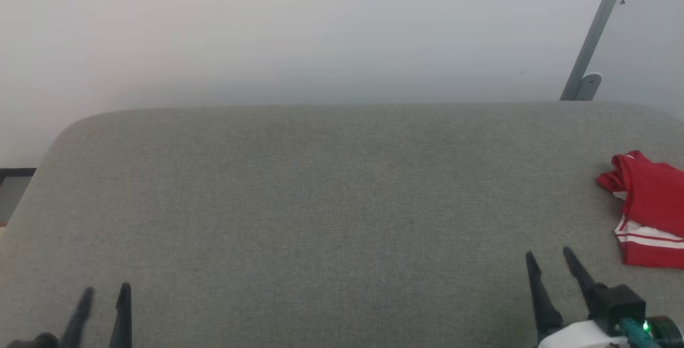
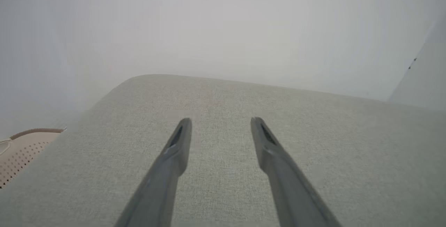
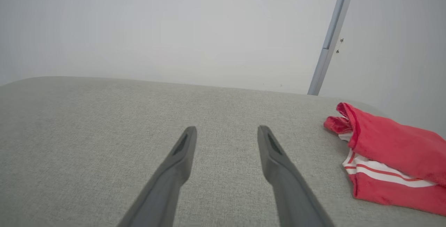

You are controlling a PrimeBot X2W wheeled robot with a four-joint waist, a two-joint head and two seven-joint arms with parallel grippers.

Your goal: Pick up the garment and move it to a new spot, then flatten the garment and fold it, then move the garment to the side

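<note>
one red garment with white striped trim, bunched at the right end of the grey worktop, near my right gripper; right gripper and left gripper both spread, empty.

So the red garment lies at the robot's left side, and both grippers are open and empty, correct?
No: the head view shows the garment at the robot's right side, near the right gripper. That and the left gripper are open and empty.
</note>
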